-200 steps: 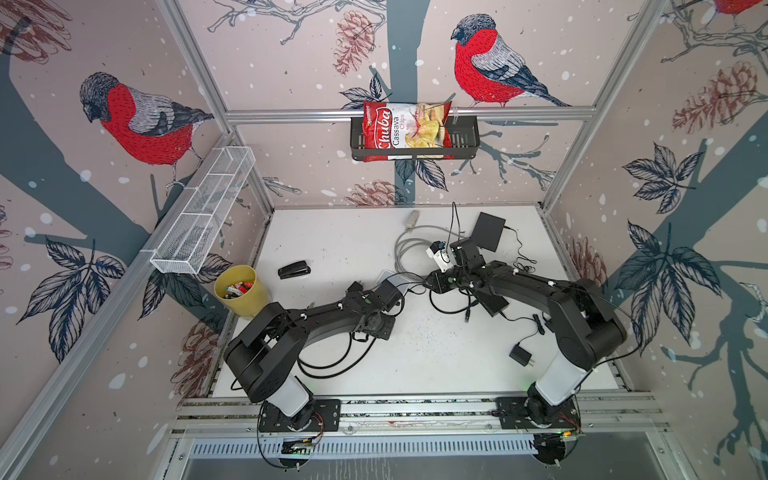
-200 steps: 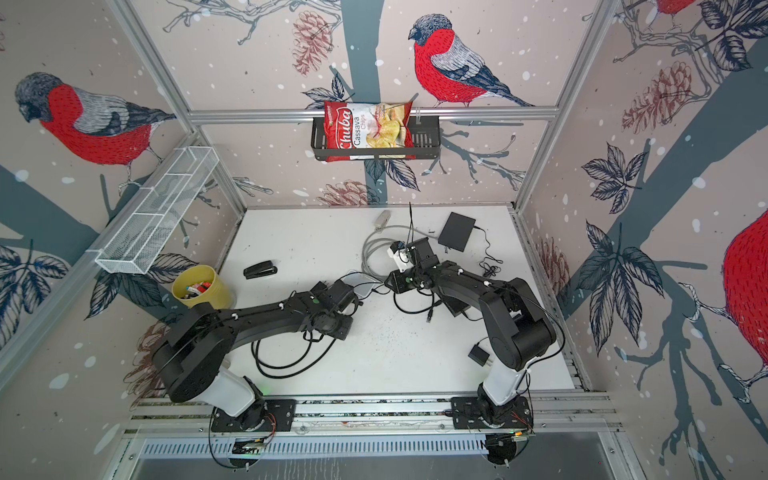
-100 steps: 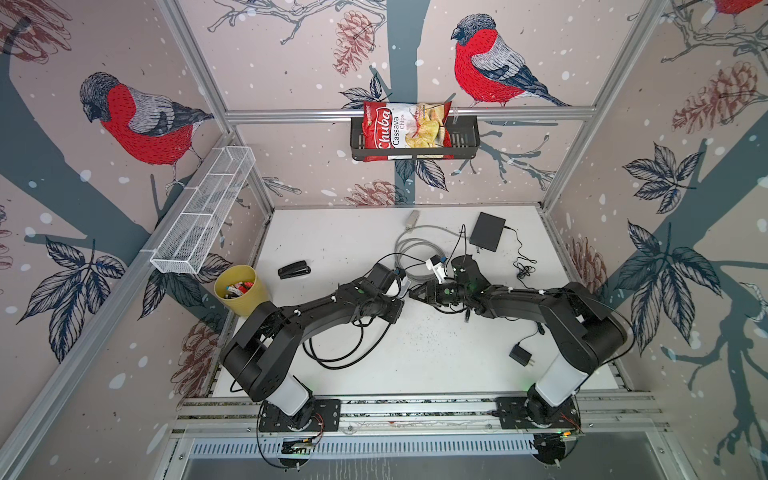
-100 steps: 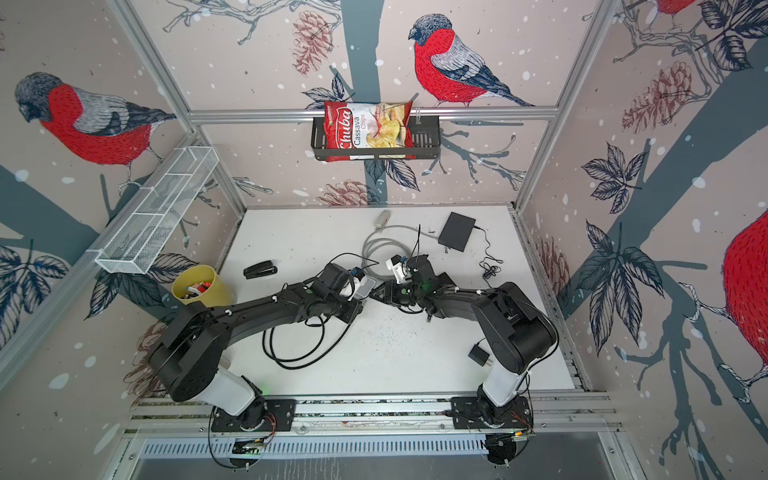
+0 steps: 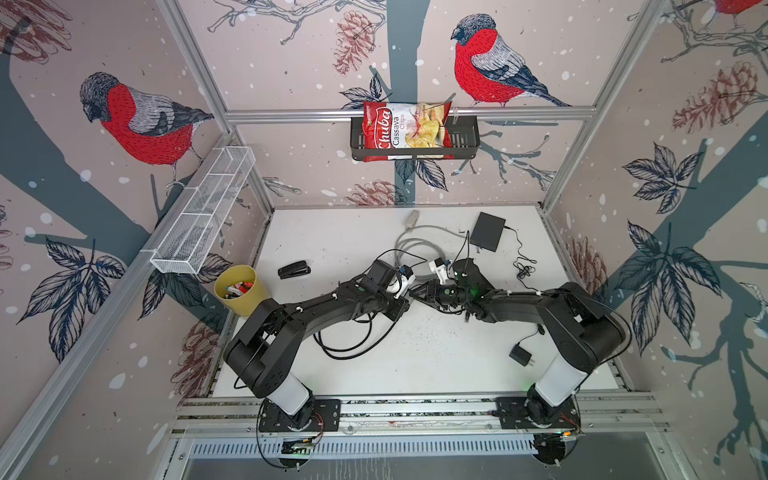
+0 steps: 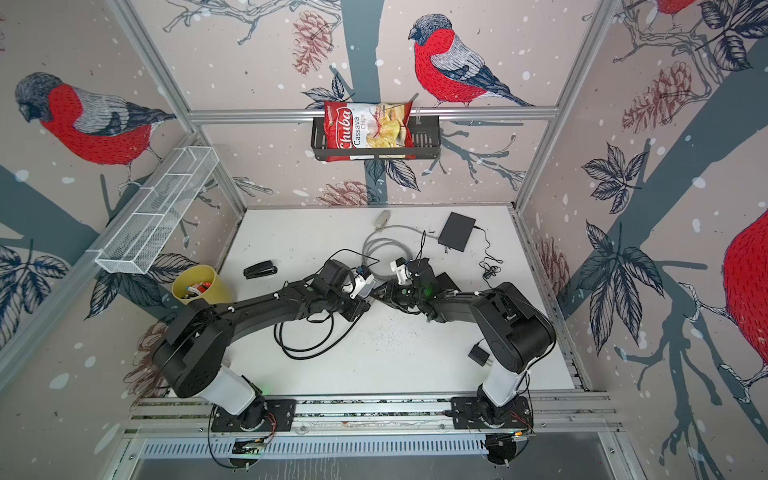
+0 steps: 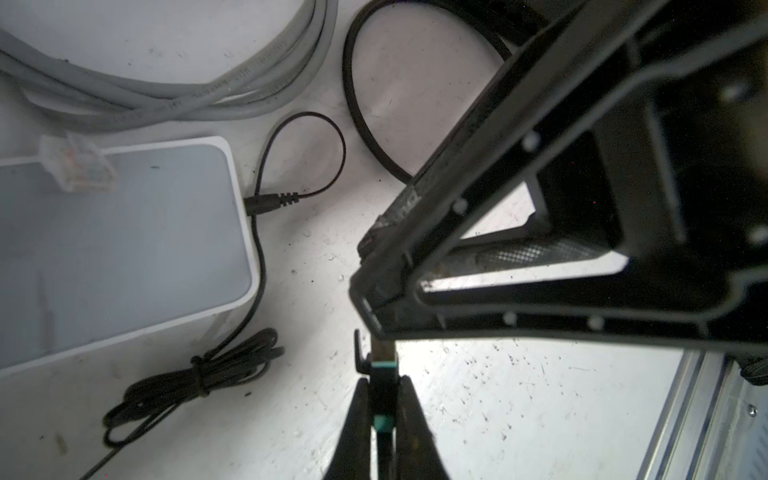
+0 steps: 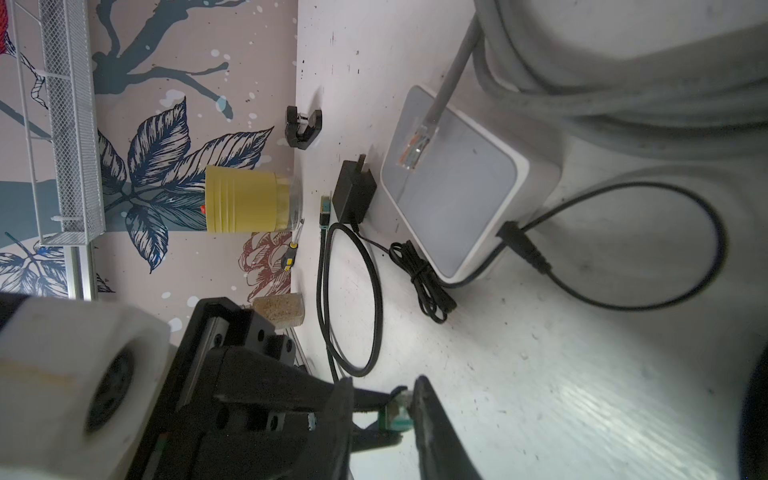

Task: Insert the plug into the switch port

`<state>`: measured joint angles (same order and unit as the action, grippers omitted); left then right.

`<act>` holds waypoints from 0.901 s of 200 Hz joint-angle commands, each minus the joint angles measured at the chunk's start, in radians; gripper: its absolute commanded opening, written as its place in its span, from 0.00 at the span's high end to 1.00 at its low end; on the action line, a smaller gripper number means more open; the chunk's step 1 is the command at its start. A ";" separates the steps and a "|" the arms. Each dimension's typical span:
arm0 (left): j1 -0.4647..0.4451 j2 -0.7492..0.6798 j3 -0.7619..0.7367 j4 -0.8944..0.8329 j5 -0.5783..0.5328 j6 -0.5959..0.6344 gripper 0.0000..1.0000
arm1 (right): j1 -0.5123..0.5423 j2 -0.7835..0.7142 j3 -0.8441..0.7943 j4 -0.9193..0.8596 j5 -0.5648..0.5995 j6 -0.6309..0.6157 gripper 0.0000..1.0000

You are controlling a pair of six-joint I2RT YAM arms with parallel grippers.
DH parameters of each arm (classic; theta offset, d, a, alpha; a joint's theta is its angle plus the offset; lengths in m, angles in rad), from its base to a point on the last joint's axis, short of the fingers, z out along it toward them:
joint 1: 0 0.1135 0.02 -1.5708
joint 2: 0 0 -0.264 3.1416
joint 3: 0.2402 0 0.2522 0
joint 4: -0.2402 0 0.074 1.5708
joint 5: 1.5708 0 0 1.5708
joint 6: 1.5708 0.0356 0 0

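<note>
From above, left to right: white wire basket [image 5: 203,212] on the left wall, yellow cup [image 5: 249,305] beneath it, black stapler [image 5: 294,270] on the white table [image 5: 436,374]. Then the left arm [image 5: 324,311], stretched toward mid-table, its end tip to tip with that of the right arm [image 5: 540,307]; too dark from above for finger detail. High on the back wall, black shelf [image 5: 466,143] with a red crisp bag [image 5: 405,129]. Further right, black box [image 5: 489,230] at the table's back, black adapter [image 5: 519,356] near its front.

Only in the wrist views: left gripper [image 7: 383,384] pinched tight on the plug [image 7: 382,361], black with teal bands, at mid-table, metal tip up against the right gripper [image 8: 384,395]. Fingers of that one slightly apart, either side of the plug's tip; impossible to tell whether pinching or merely bracketing. Also only there: white switch box [image 7: 124,249], grey-lidded, flat on the table near the meeting grippers, clear plug [image 7: 77,166] of a grey cable [image 7: 187,97] lying on its lid, power lead [image 7: 270,202] pushed into its side.

By the right wrist camera alone, toward the left wall: pronged adapter [image 8: 353,193] just beside the white box, second teal-banded plug [image 8: 325,205] lying loose on the table, screwdriver [image 8: 288,258] by the wall.

Counted: two arms, two grippers, three plugs (two teal-banded, one clear), three boxes (one white, two black, one of these partly hidden by the right arm), one each of basket, cup, stapler, shelf, bag, screwdriver.
</note>
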<state>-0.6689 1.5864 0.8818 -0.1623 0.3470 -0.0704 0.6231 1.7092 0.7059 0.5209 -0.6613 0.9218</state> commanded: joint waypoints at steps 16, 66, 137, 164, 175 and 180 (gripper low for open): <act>0.007 -0.006 0.008 0.058 0.008 0.017 0.90 | 0.004 0.000 -0.007 -0.004 0.021 0.006 0.71; 0.007 0.004 0.009 0.055 0.007 0.019 0.90 | 0.010 0.005 -0.011 -0.001 0.046 0.011 0.67; 0.005 -0.004 0.004 0.058 0.010 0.020 0.90 | 0.021 0.037 0.005 0.032 0.048 0.018 0.80; 0.006 -0.006 0.002 0.059 0.005 0.016 0.89 | 0.014 0.033 -0.004 0.037 0.043 0.014 0.85; 0.008 -0.005 0.004 0.060 0.007 0.011 0.86 | 0.011 0.030 -0.006 0.043 0.038 0.008 0.87; 0.008 -0.006 0.005 0.060 0.006 0.007 0.82 | 0.010 0.029 -0.007 0.047 0.036 0.004 0.88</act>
<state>-0.6636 1.5871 0.8841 -0.1402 0.3386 -0.0704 0.6399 1.7428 0.7055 0.5491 -0.6376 0.9428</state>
